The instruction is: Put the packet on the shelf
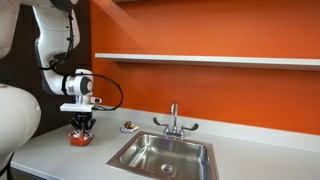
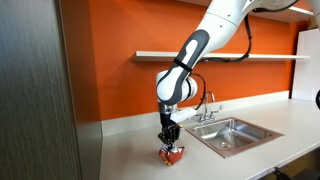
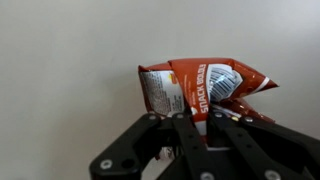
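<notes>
The red packet (image 3: pixel 200 88) with white markings is pinched between the fingers of my gripper (image 3: pixel 196 128) in the wrist view, its crinkly wrapper bunched up. In both exterior views the gripper (image 1: pixel 82 128) (image 2: pixel 170 144) points down at the grey countertop with the packet (image 1: pixel 80 139) (image 2: pixel 172 154) at its tips, at or just above the surface. The long white-grey shelf (image 1: pixel 200 59) (image 2: pixel 230 57) runs along the orange wall, well above the gripper.
A steel sink (image 1: pixel 165 155) (image 2: pixel 232 135) with a faucet (image 1: pixel 173 120) (image 2: pixel 208 106) is set in the grey countertop (image 1: pixel 60 160). A small roundish object (image 1: pixel 128 126) lies near the wall. A dark cabinet panel (image 2: pixel 35 90) stands beside the counter.
</notes>
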Controlling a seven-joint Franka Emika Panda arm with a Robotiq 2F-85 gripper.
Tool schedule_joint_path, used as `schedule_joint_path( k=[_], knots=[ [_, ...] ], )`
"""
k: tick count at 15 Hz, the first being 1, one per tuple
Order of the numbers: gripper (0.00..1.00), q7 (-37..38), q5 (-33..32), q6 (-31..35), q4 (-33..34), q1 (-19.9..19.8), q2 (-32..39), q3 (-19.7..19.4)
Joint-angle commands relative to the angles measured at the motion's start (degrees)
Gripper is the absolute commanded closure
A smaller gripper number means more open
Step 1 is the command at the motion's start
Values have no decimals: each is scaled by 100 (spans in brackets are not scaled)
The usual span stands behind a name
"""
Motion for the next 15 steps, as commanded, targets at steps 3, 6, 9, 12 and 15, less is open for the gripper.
schedule_joint_path(
  k=[3,6,9,12,15],
  knots=[
    [98,397,-200,-235,-122,-9,-423,-80],
    [98,605,-326,-315,-190,5,-675,-119],
    [98,925,-547,-446,-304,9,-1048,-137],
    [98,1279,-642,-591,-493,-30,-1480,-109],
    [98,1658,-702,-752,-695,-138,-1999,-118]
  ],
)
